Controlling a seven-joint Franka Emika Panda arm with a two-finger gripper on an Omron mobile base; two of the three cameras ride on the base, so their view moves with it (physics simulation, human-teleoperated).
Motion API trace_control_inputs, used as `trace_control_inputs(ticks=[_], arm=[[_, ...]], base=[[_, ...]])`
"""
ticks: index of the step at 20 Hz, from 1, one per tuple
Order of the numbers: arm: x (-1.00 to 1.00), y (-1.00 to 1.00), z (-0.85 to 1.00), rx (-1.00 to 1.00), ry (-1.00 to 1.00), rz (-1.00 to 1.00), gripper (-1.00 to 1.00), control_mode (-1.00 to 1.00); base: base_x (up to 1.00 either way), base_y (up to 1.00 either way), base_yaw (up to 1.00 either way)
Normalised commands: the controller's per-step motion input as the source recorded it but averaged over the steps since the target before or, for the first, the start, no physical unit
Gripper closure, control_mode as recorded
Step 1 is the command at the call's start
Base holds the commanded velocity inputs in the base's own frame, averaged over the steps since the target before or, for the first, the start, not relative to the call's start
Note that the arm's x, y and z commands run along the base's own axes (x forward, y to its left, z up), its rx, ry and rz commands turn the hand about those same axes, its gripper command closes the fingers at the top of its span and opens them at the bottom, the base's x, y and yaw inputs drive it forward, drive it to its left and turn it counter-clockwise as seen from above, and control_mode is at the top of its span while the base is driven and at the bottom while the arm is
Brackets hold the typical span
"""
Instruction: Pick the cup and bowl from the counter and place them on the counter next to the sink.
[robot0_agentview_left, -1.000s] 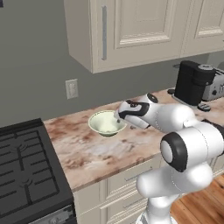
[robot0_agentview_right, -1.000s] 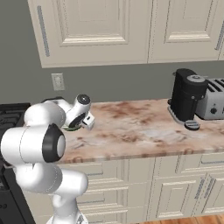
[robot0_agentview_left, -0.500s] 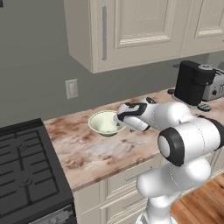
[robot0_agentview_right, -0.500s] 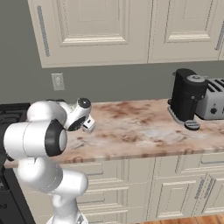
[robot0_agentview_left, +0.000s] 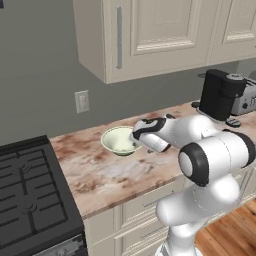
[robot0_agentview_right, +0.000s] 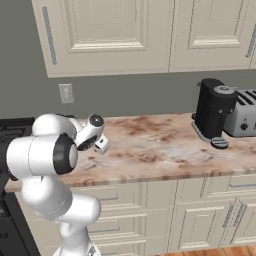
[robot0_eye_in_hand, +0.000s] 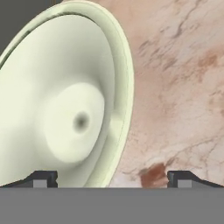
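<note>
The bowl (robot0_agentview_left: 119, 140), pale cream-green and shallow, sits on the marbled counter (robot0_agentview_left: 107, 175) near the back wall. My gripper (robot0_agentview_left: 135, 143) hangs low at the bowl's right rim, open. In the hand view the bowl (robot0_eye_in_hand: 65, 109) looms large, and its rim runs down between my two fingertips, my gripper (robot0_eye_in_hand: 112, 179) straddling it without touching. From the right base view my gripper (robot0_agentview_right: 101, 145) is beside my own arm, which hides the bowl. The cup and the sink are out of view.
A black stove top (robot0_agentview_left: 30, 200) borders the counter on the left. A black coffee machine (robot0_agentview_left: 220, 92) and a toaster (robot0_agentview_right: 242, 112) stand at the counter's right end. Wall cabinets (robot0_agentview_left: 150, 35) hang above.
The hand has dropped lower onto the bowl's right rim and the arm's elbow has risen slightly. The jaws have stayed open and the bowl has not moved.
</note>
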Motion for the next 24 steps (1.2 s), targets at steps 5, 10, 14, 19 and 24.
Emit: trace_control_inputs(ticks=[5, 10, 14, 19, 24], arm=[[0.14, 0.16, 0.00, 0.00, 0.05, 0.00, -1.00, -1.00], [0.09, 0.10, 0.00, 0.00, 0.04, 0.00, -1.00, -1.00], [0.00, 0.00, 0.00, 0.00, 0.00, 0.00, -1.00, -1.00], [0.00, 0.00, 0.00, 0.00, 0.00, 0.00, 1.00, -1.00], [0.00, 0.00, 0.00, 0.00, 0.00, 0.00, 1.00, -1.00]], base=[[0.00, 0.00, 0.00], [0.00, 0.00, 0.00], [0.00, 0.00, 0.00], [0.00, 0.00, 0.00], [0.00, 0.00, 0.00]])
